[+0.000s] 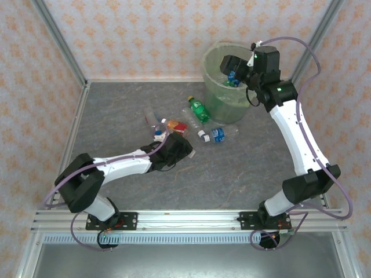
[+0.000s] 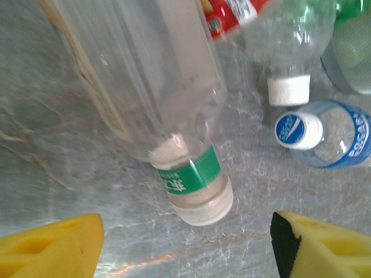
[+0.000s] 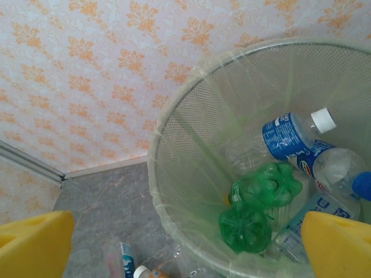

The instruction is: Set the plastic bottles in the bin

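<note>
Your left fingers (image 2: 185,255) are mostly cut off at the bottom of the left wrist view. Two yellow tips show, apart, with nothing clamped between them. Just beyond them a clear bottle (image 2: 168,104) with a green band at its neck lies on the desk, cap toward the fingers and touching neither. From above, the black wrist hides these fingers and part of the bottles beneath it.

Your right fingers (image 3: 185,255) are also cut off at the lower corners of their view. They are wide apart and empty, hanging above the bin (image 3: 168,116). The bin stands by the far edge of the desk, toward the far right corner. Inside it are two green bottles (image 3: 264,188) and at least three blue-labelled bottles (image 3: 287,136). They overlap and one finger covers some, so the total is uncertain.

On the desk (image 1: 116,110), near its middle and left of the bin, about six bottles lie on their sides. There is one green bottle (image 1: 199,110), one blue-labelled bottle (image 1: 218,134) and one red-labelled bottle (image 1: 177,125). The rest are clear and hard to separate.

The desk is grey, veined like stone. Walls papered in a pale colour with orange floral motifs close three sides, with metal posts at the far corners.
</note>
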